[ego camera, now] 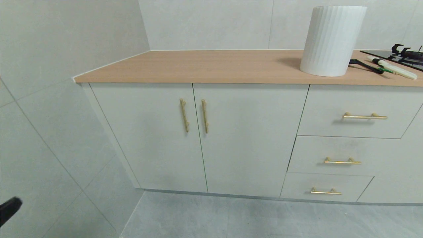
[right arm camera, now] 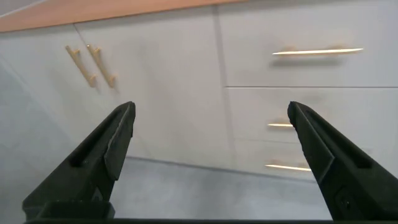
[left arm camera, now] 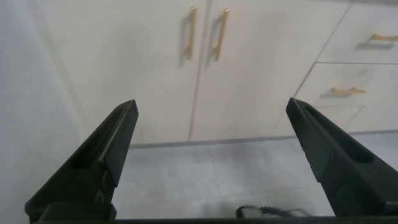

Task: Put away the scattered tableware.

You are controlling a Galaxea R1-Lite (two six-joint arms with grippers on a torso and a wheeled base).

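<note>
A few utensils lie on the wooden countertop at the far right: a black-handled tool and a cream-handled one. Beside them stands a tall white ribbed container. My left gripper hangs low in front of the cabinet, open and holding nothing, facing the two cabinet doors. My right gripper is also open and holds nothing, facing the drawer fronts. A dark tip of the left gripper shows at the lower left of the head view.
The cabinet has two shut doors with gold handles and three shut drawers to their right. A black hob with grates sits at the counter's far right. A tiled wall closes the left side; grey floor lies before the cabinet.
</note>
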